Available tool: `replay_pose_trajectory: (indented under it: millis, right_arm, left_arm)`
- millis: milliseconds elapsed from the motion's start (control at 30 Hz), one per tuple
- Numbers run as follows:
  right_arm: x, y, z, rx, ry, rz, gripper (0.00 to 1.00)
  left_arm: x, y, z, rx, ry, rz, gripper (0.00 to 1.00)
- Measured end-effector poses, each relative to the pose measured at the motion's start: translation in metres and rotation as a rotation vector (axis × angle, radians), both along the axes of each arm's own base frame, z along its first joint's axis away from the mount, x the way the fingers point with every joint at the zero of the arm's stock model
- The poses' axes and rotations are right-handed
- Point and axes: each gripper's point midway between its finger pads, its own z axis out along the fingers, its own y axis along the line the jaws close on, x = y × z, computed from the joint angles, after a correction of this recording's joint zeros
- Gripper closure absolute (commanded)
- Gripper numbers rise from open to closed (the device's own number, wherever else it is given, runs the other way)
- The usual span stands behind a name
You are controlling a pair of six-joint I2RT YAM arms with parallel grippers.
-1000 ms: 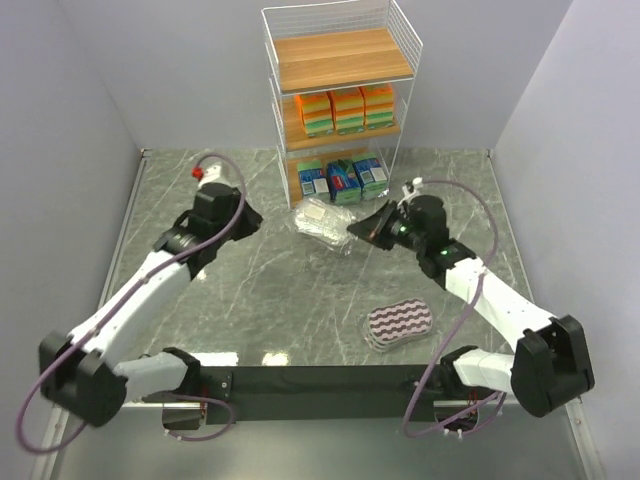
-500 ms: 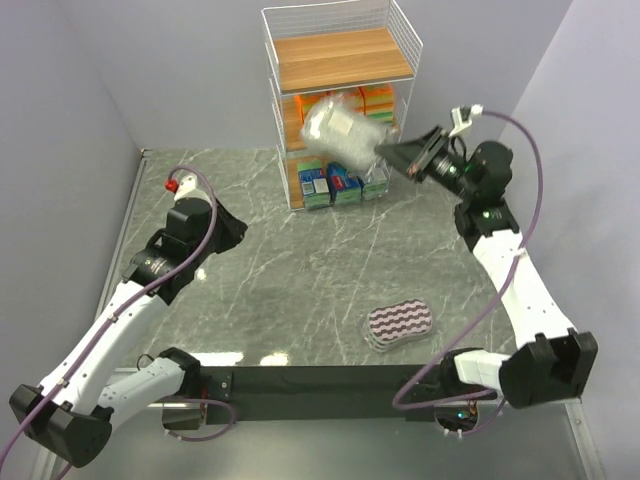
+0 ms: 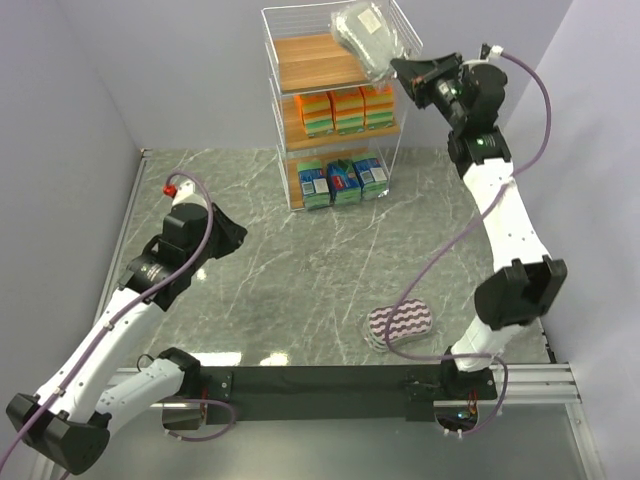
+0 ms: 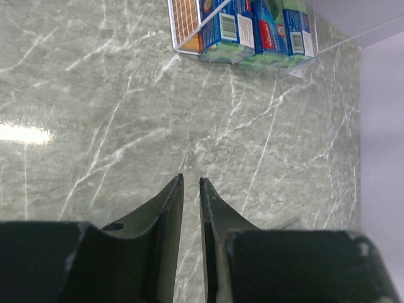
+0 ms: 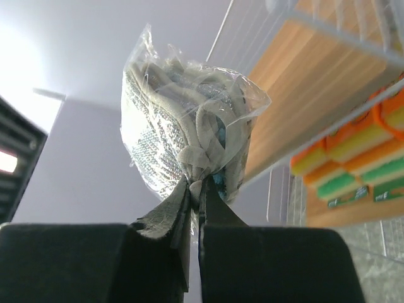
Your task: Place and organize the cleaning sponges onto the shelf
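My right gripper (image 3: 398, 66) is shut on the edge of the silvery-grey sponge pack (image 3: 366, 37) in clear wrap and holds it high over the top tier of the white wire shelf (image 3: 330, 60); the wrist view shows the pack (image 5: 183, 126) pinched at its wrap by my right gripper (image 5: 195, 186). Three orange-yellow packs (image 3: 347, 108) sit on the middle tier, three blue-green packs (image 3: 342, 180) on the bottom tier. The purple-white striped pack (image 3: 401, 324) lies on the table at front right. My left gripper (image 4: 190, 181) is almost shut and empty above the table.
The marble table (image 3: 300, 270) is walled by grey panels on the left, back and right. The black base bar (image 3: 320, 380) runs along the near edge. The blue-green packs also show in the left wrist view (image 4: 259, 28).
My right arm has lifted the silvery-grey pack from the table beside the shelf up to above its top tier. My left arm has drawn back toward the near left.
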Motion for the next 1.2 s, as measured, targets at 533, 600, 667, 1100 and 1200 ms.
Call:
replay_pose_trajectory:
  millis: [533,600,667,1100,1200]
  right_arm:
    - [0.054,0.031,-0.023,0.094,0.185,-0.173,1.00]
    - [0.051,0.039,-0.020,0.103,0.191,-0.193,1.00]
    - [0.047,0.045,-0.014,0.115,0.188,-0.209,1.00]
    - [0.053,0.021,-0.010,0.146,0.209,-0.367,0.99]
    - [0.056,0.019,-0.009,0.150,0.206,-0.380,0.94]
  left_arm:
    - [-0.015,0.000,0.006,-0.062,-0.021,-0.014,0.78]
    - [-0.016,0.000,0.007,-0.068,-0.023,-0.014,0.78]
    - [-0.017,0.000,0.005,-0.069,-0.021,-0.015,0.78]
    - [-0.021,-0.002,-0.003,-0.070,0.000,-0.026,0.78]
    - [-0.021,-0.002,-0.004,-0.070,0.003,-0.029,0.78]
